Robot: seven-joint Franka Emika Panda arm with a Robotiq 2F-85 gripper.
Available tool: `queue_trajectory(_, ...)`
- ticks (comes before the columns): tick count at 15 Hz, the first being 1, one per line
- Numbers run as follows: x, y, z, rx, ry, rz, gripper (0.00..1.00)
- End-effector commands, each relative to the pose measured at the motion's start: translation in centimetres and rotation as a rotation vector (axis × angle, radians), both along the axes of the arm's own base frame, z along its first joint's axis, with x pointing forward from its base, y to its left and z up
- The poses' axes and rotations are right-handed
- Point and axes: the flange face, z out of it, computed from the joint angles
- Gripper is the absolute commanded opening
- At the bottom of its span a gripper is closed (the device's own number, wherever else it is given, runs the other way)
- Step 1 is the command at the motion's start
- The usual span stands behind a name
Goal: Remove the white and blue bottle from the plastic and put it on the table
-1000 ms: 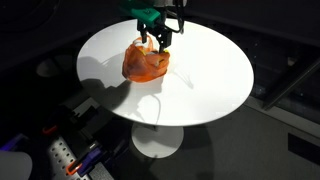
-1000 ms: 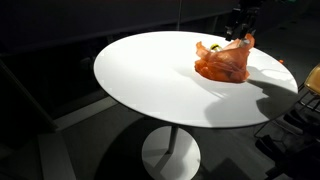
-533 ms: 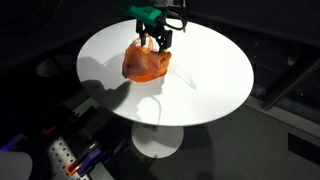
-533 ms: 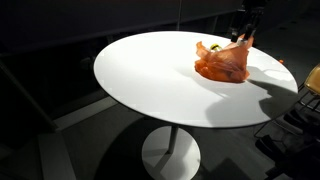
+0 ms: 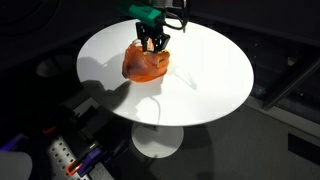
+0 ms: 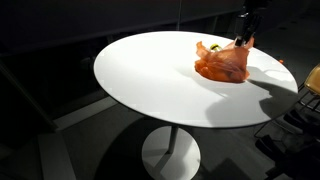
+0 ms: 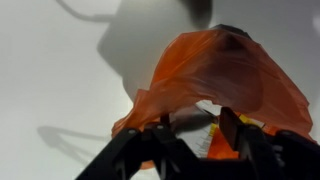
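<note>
An orange plastic bag (image 5: 147, 64) (image 6: 222, 63) lies crumpled on the round white table (image 5: 210, 80) (image 6: 150, 80). In the wrist view the plastic (image 7: 215, 60) gapes open, and the bottle (image 7: 192, 122) shows inside as a white body with a yellow strip; no blue shows. My gripper (image 5: 155, 47) (image 6: 240, 41) (image 7: 197, 128) reaches down into the bag's mouth. Its fingers (image 7: 230, 125) stand partly closed on either side of the bottle. Whether the pads press on it is not clear.
The bag sits towards one edge of the table, with bare white top (image 7: 50, 70) around it. Beyond the rim the floor is dark. White and blue gear (image 5: 60, 155) lies low beside the table's pedestal (image 5: 158, 140).
The fingers have narrowed around the bottle in the bag's mouth. The gripper has sunk a little into the plastic. The bag stays in place.
</note>
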Motion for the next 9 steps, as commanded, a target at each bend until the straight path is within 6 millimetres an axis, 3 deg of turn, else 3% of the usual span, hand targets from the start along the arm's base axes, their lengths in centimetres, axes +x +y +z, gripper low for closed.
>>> queue_trajectory(1, 0.1, -0.3, 2.2, -0.010, -0.024, -0.012, 0.25)
queue_trajectory(3, -0.1, -0.3, 3.7, 0.006, -0.046, -0.007, 0.10)
queue_trajectory(9, -0.5, -0.9, 9.8, 0.073, -0.156, -0.023, 0.10)
